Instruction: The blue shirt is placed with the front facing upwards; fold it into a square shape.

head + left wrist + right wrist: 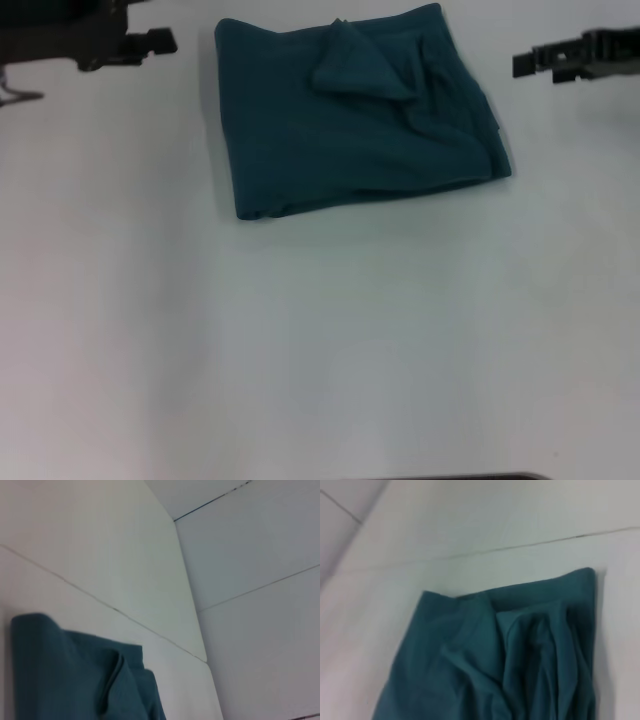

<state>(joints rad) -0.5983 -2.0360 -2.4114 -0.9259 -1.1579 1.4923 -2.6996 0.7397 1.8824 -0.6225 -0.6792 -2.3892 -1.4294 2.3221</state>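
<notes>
At the far left of the head view, the left gripper [150, 42], a black mechanical claw on a dark arm, hangs above the white table [320, 340] with nothing in it. Whether its fingers stand apart or together cannot be told from this angle, and its own wrist camera does not show them.

To the right of those fingertips, apart from them, lies the blue shirt [355, 110], a dark teal cotton T-shirt folded into a roughly square, slightly skewed bundle flat on the table. Its left and near edges run fairly straight. A triangular flap of cloth sits on top near the far edge, and loose creases and layered edges gather along the side nearer the right gripper. No lettering or collar shows. The left wrist view catches one corner of the shirt [75, 675] with a raised fold; the right wrist view shows the shirt [495, 655] with its rumpled folds.

Farther right, clear of the shirt's edge, the right gripper [522, 62], also black, hangs over the table holding nothing. Its fingers' state cannot be told either.
</notes>
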